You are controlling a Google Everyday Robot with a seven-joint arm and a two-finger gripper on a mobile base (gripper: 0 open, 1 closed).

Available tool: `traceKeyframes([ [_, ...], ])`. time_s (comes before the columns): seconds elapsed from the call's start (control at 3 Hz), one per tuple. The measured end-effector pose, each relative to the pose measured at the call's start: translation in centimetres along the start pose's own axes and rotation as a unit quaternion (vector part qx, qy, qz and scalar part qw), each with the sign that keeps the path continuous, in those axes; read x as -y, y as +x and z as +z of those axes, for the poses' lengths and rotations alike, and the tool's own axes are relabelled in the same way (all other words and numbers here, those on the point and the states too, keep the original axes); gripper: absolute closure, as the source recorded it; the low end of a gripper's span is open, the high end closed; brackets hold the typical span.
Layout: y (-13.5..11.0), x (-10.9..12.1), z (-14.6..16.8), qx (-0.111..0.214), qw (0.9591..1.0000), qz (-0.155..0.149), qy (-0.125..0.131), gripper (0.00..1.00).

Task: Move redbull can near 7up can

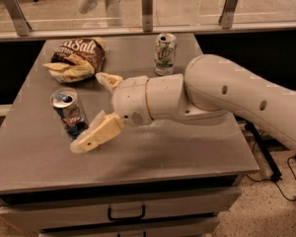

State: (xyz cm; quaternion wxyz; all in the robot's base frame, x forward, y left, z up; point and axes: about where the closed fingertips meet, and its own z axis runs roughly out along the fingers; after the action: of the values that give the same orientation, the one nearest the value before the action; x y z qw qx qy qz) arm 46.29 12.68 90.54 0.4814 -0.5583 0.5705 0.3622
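Observation:
The redbull can [69, 113] stands upright on the left part of the grey table [187, 147], slim, silver and blue, with its top open. The 7up can [165, 54] stands upright at the back middle, white with green lettering. My gripper [88, 111] reaches in from the right and is open wide. Its lower finger [99, 133] lies beside the redbull can's base, and its upper finger [109, 80] is behind and to the right of the can. The can is just left of the gap between them, not gripped.
A brown chip bag [77, 58] lies at the back left of the table. My white arm [227, 98] crosses the right half of the table. A glass railing with metal posts [147, 6] runs behind it. A drawer with a handle [126, 214] is below the front edge.

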Motion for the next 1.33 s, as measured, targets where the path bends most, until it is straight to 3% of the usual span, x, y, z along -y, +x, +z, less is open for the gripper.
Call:
traceKeyframes([
  [0.33, 1.0, 0.1, 2.3, 0.013, 0.9998, 0.016, -0.005, 0.17],
  [1.0, 2.6, -0.4, 4.8, 0.027, 0.9981, 0.046, -0.032, 0.63],
  [1.33, 1.8, 0.5, 3.9, 0.046, 0.9981, 0.042, -0.002, 0.87],
])
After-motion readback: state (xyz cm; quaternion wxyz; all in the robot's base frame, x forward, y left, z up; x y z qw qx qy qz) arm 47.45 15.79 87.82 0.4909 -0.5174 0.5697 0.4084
